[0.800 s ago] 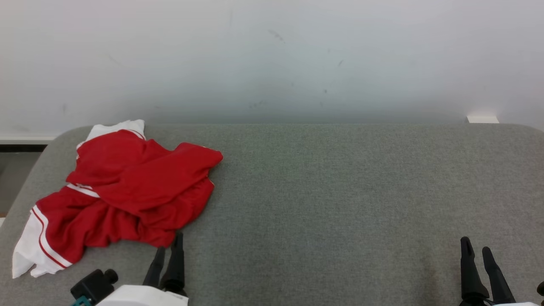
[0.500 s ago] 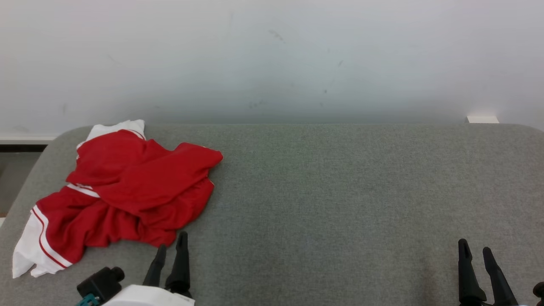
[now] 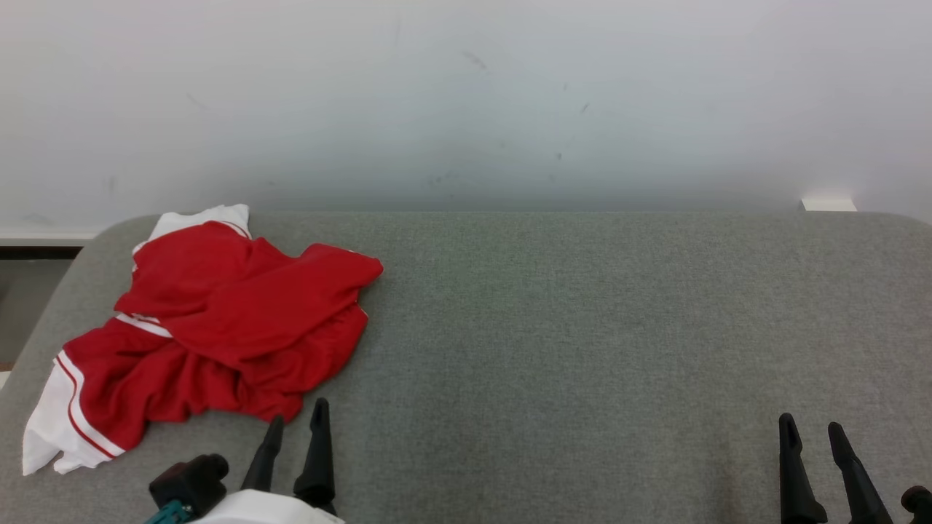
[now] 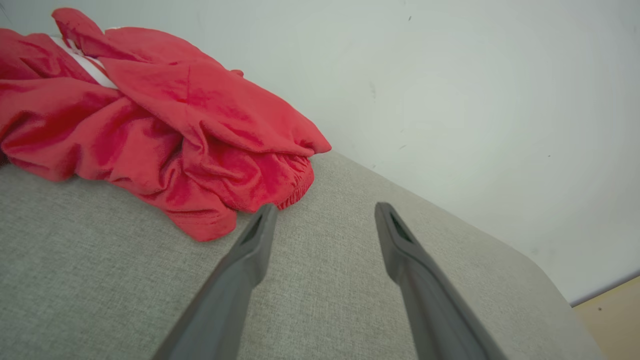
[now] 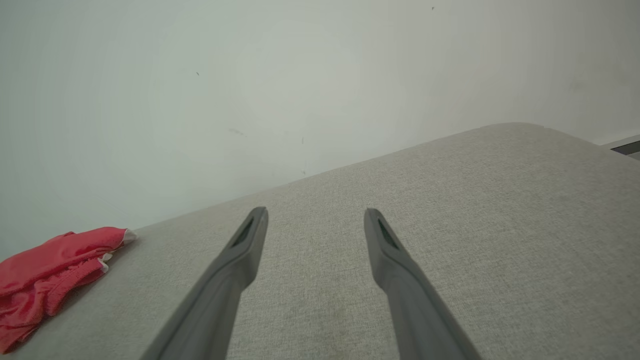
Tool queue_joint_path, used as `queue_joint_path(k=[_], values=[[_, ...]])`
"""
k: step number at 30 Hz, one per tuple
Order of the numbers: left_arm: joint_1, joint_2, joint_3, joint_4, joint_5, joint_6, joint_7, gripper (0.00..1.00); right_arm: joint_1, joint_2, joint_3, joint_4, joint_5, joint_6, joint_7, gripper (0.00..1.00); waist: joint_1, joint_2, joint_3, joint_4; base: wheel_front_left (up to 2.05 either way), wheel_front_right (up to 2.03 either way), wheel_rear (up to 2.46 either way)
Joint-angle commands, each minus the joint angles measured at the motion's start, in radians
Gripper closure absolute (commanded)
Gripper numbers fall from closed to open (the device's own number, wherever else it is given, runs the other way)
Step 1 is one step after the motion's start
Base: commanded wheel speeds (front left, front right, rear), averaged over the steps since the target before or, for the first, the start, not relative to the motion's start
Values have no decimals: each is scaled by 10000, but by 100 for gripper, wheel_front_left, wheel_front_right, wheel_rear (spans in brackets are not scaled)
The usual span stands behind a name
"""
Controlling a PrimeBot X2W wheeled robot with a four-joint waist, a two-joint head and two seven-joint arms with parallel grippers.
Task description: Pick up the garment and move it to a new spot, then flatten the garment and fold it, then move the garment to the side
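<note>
The left gripper [image 3: 298, 411] is spread wide open with nothing in it, fingers pointing up toward the near edge of the garment [image 3: 218, 320]. The tips sit just beside the closest red fold and aren't touching it, as far as the head view shows. In the wrist view that fold is a bit left of the gap between the fingers rather than inside it. It looks lined up for the first grab, since the pickup isn't done yet.

The right gripper [image 3: 810, 422] is open and empty too, low at the opposite end and well apart from the cloth. It's probably just on standby until flattening needs two hands.

The garment is a crumpled red heap with white striped trim and a gathered elastic edge, so likely sports shorts. It lies at the left end of the grey fabric surface [image 3: 582, 327], near its rounded corner. There's plenty of grey to the right, presumably where the new spot will be. A plain white wall [image 3: 466, 109] sits behind it all.
</note>
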Motion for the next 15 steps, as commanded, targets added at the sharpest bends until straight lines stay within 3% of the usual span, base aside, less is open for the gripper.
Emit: queue_joint_path(k=[1, 15], values=[[-16, 78, -23, -46, 282, 27, -80, 0, 18, -120, 1, -144, -238, -12, -99, 0, 0, 0, 0, 5, 0, 0, 0], [1, 89, -332, 131, 1594, 168, -397, 0, 184, -136, 57, -196, -1423, -15, -411, 0, 0, 0, -11, 30, 0, 0, 0]])
